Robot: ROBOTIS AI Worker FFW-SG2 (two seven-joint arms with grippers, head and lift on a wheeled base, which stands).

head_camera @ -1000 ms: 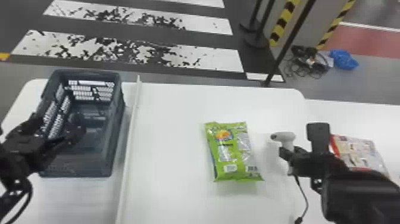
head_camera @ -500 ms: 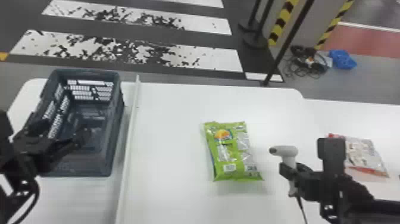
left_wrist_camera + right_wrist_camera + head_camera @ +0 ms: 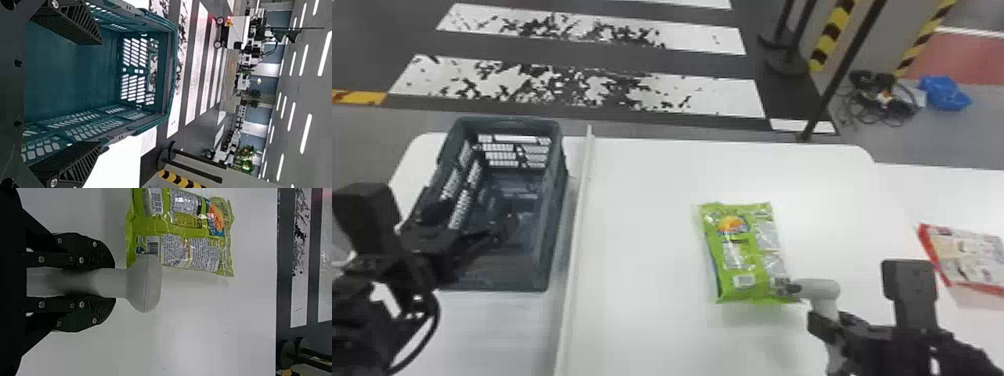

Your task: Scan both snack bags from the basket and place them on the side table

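While grasping barcode scanner (image 3: 824,289) in jaws of right gripper (image 3: 826,322) near green snack bag (image 3: 742,250) on table (image 3: 642,320), holding left gripper (image 3: 469,225) at basket (image 3: 502,275) with released jaws.

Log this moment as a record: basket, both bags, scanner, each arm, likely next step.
basket: dark blue-green plastic basket, left of the white divider strip
bag_1: green printed snack bag, flat on the white table, right of the strip
bag_2: red-edged pale snack bag, far right
scanner: pale grey handheld scanner, head by the green bag's barcode
right_gripper: jaws shut on scanner handle
left_gripper: jaws open, at basket
next_step: probably scan the green bag
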